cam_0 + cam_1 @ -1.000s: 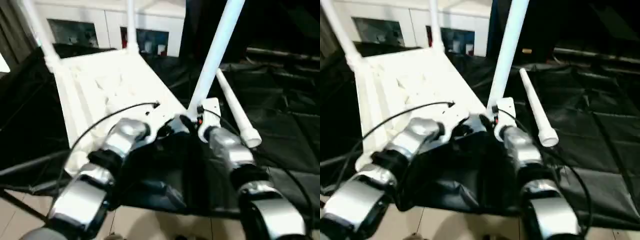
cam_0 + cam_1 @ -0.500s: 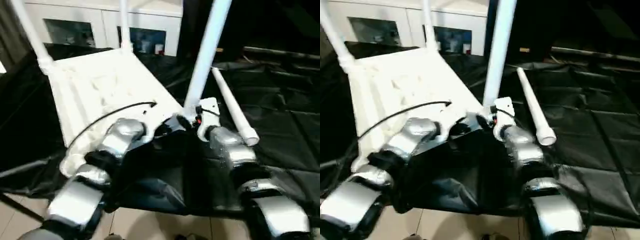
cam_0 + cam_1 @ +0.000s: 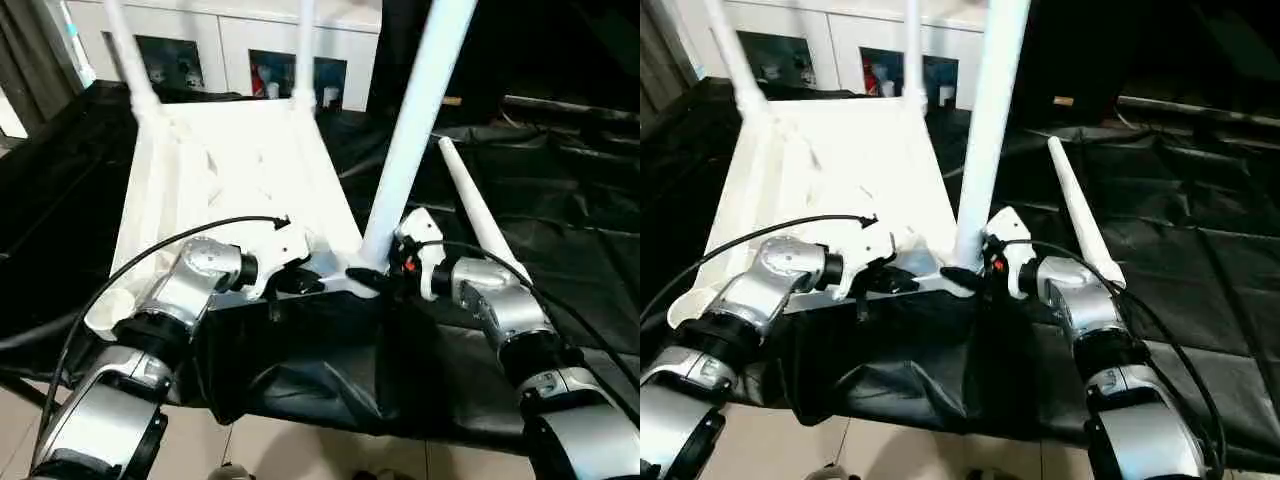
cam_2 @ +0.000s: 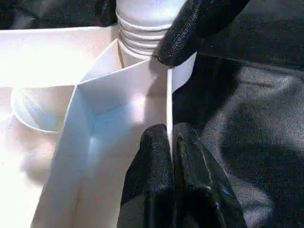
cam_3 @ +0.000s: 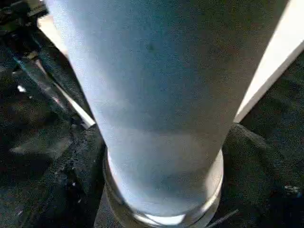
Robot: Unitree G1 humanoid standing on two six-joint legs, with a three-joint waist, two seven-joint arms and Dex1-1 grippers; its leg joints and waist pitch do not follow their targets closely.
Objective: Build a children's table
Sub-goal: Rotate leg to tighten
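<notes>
Left and right eye views: noting tabletop [image 3: 230,170] lying underside up on black cloth [image 3: 560,180], ribs showing, white cabinet [image 3: 230,40] standing behind. Counting one tabletop and four legs: far-left leg [image 3: 130,60], far-right leg [image 3: 303,50] and near leg [image 3: 410,130] standing upright in corner sockets, loose leg [image 3: 475,210] lying on the cloth just right of the tabletop. Counting one empty socket [image 3: 108,308] at the near-left corner. Placing left gripper [image 3: 290,280] on the near rim, right gripper [image 3: 385,275] at the base of the near leg. Left wrist view: seeing left gripper pinched closed on the thin rim wall, near leg's ribbed collar seated in its socket just beyond. Right wrist view: looking straight at the near leg's wide end from very close; unable to tell whether right gripper is clamping it or merely beside it. Judging handling: hollow plastic, likely light and stiff, smooth enough to slip. Suggesting taking the loose leg near its thick end for control, and steadying the tabletop by rim or rib rather than the flat panel.
</notes>
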